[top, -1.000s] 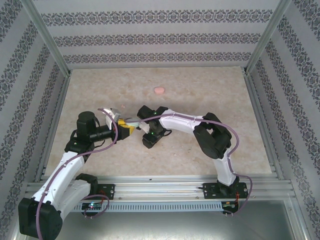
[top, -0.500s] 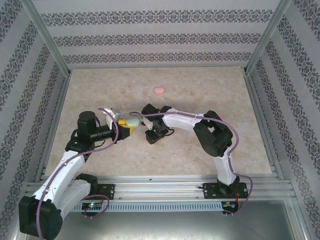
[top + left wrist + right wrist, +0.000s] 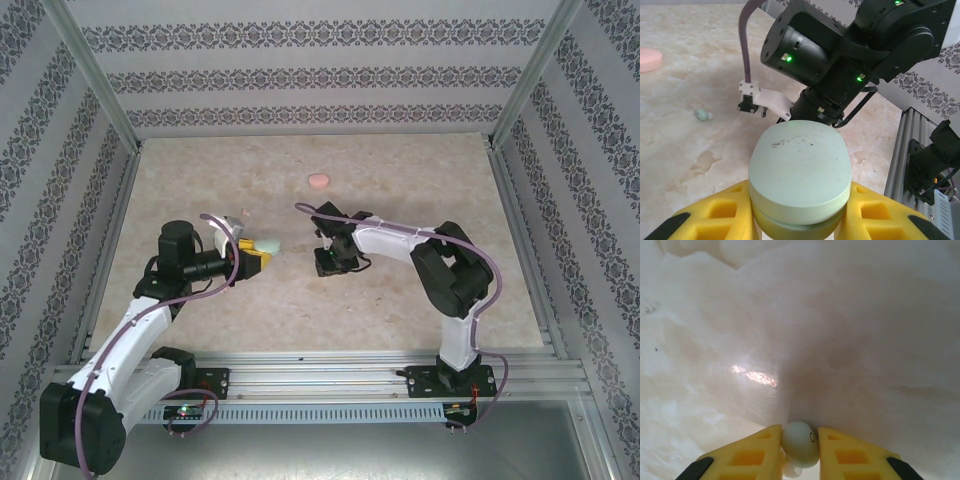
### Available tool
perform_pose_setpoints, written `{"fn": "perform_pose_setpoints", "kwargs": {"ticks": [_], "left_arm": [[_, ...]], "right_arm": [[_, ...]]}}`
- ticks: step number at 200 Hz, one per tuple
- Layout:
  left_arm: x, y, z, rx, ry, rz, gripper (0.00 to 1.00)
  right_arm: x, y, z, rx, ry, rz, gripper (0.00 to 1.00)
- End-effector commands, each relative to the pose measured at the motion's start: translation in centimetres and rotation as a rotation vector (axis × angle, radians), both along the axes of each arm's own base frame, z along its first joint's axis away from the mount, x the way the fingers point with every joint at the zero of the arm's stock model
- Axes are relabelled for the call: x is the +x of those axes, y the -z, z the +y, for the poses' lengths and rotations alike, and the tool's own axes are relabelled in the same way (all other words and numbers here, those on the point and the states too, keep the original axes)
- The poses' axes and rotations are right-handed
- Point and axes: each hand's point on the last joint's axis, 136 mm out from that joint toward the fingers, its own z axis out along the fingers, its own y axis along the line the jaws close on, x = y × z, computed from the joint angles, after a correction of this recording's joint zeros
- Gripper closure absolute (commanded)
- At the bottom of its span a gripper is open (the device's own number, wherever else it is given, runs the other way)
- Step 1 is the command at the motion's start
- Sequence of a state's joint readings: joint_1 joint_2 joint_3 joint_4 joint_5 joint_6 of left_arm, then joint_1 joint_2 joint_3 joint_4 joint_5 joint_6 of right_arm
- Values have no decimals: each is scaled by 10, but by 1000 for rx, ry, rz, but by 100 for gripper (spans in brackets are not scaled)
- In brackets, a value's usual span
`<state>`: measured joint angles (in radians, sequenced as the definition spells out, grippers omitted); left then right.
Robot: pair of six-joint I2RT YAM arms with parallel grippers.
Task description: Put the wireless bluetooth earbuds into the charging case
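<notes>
beside the mint case (image 3: 799,170) the left gripper (image 3: 800,210) clamps, the right gripper (image 3: 800,439) tip-pinches a round earbud (image 3: 799,444) that could pop free.

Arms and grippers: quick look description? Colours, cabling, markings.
The left arm and right arm: white link shells, black joint housings, a purple cable along each. The left gripper and right gripper have yellow fingers with black insets. Green LEDs glow on the right arm's wrist housing.

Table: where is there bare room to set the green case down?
Bare: the far right of the table, between pink case and right wall, and the near strip along the rail. Crowded: the middle, where the left gripper holds the green case beside the right gripper.
</notes>
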<state>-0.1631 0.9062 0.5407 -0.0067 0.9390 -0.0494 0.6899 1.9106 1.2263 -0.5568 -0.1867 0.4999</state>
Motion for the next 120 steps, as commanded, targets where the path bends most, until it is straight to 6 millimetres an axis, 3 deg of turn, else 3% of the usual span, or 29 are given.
{"fn": "perform_pose_setpoints", "kwargs": {"ticks": [1,29,73,120], "left_arm": [[4,-19,-3,-37,26,-48,85],[8,-21,-6,-41,50,-44,85],[20,-24,-12,-50,80,-67,86],[28,-22,-16,-43,108,-90,86]], "right_arm": [[3,-17,-2,63,79,-46,80],[-6,-64,19,189,23,-124,80],[-39,-141,61,290,-136,-247,80],[-50,-186,87,376,-199,-311,79]]}}
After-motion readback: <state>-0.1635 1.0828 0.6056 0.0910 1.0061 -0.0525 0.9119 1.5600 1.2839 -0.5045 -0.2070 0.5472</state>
